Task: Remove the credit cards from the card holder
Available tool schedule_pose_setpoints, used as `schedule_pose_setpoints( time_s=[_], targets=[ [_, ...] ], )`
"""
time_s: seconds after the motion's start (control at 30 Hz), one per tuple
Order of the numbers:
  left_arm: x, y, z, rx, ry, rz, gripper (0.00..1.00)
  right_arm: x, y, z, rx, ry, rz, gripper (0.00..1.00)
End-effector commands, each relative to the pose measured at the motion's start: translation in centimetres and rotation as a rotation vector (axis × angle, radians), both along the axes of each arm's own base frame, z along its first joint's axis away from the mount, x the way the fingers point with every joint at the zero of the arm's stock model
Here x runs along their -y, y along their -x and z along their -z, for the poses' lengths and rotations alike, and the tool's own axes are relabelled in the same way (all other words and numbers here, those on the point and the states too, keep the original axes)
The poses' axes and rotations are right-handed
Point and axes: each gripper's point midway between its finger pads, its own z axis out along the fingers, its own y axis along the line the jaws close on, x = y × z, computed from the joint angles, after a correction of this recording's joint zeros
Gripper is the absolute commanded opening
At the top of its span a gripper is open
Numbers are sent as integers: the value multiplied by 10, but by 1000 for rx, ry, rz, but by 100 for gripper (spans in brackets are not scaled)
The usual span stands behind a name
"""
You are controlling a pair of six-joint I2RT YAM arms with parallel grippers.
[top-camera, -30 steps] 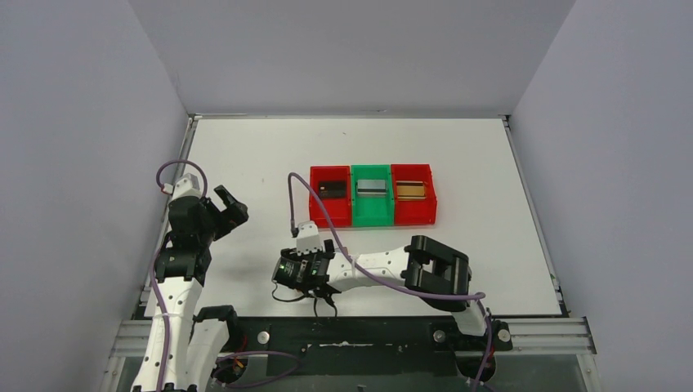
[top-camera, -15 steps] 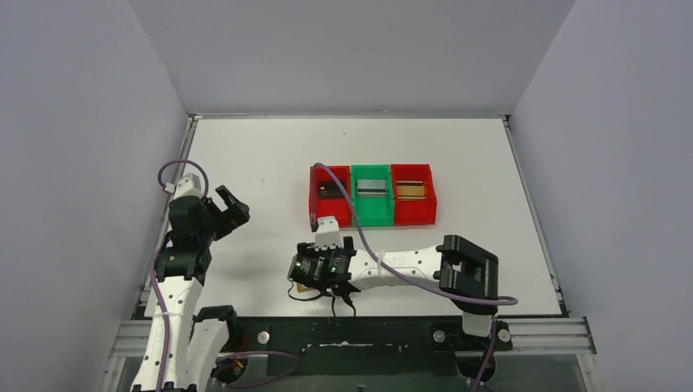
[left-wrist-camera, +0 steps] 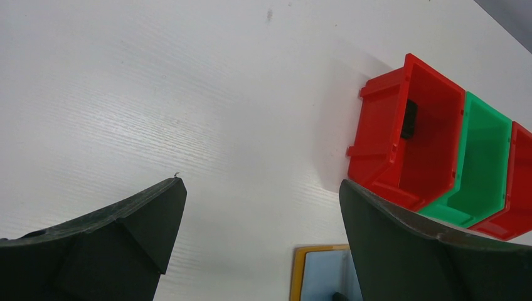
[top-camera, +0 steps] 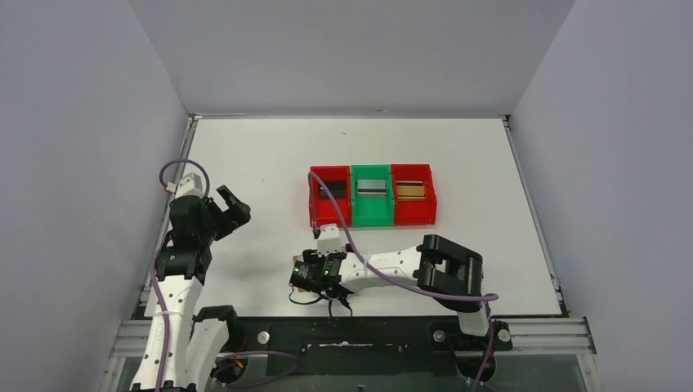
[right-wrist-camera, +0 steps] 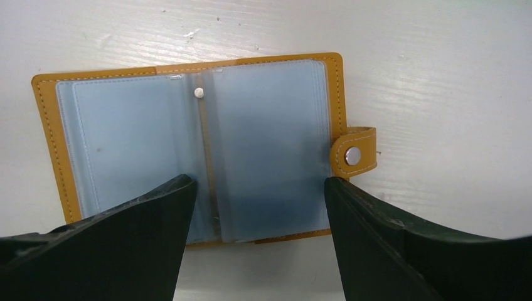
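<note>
The card holder (right-wrist-camera: 201,144) lies open and flat on the table, tan-edged with pale blue-grey pockets and its snap tab (right-wrist-camera: 354,155) on the right. No card shows in the pockets. My right gripper (right-wrist-camera: 258,182) hovers open over its near half, holding nothing. In the top view the right gripper (top-camera: 313,276) is near the front edge and covers most of the holder. A black card (top-camera: 331,189), a silver-grey card (top-camera: 372,187) and a gold-brown card (top-camera: 411,190) lie in the bins. My left gripper (top-camera: 231,208) is raised and open at the left; in the left wrist view the left gripper (left-wrist-camera: 261,185) frames bare table.
Three joined bins stand mid-table: a red bin (top-camera: 317,200), a green bin (top-camera: 372,214) and a second red bin (top-camera: 431,202). The left wrist view shows the first red bin (left-wrist-camera: 376,150) and a corner of the holder (left-wrist-camera: 320,273). Grey walls enclose the table.
My right arm swung a little to the right and then settled back over the card holder, with its jaws staying open. The left arm has not moved.
</note>
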Motion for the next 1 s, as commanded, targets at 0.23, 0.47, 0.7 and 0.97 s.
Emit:
schedule_pose_setpoints(
  time_s=[0.23, 0.47, 0.7, 0.97],
  targets=[
    [5, -7, -14, 56, -4, 35, 96, 8, -2, 17, -8, -12, 70, 52],
    [6, -8, -13, 53, -3, 41, 96, 0, -5, 3, 21, -45, 70, 50],
    [7, -8, -13, 53, -1, 46, 96, 15, -10, -9, 66, 6, 105, 63],
    [8, -8, -14, 57, -1, 47, 96, 18, -7, 2, 57, 43, 87, 74]
  ],
)
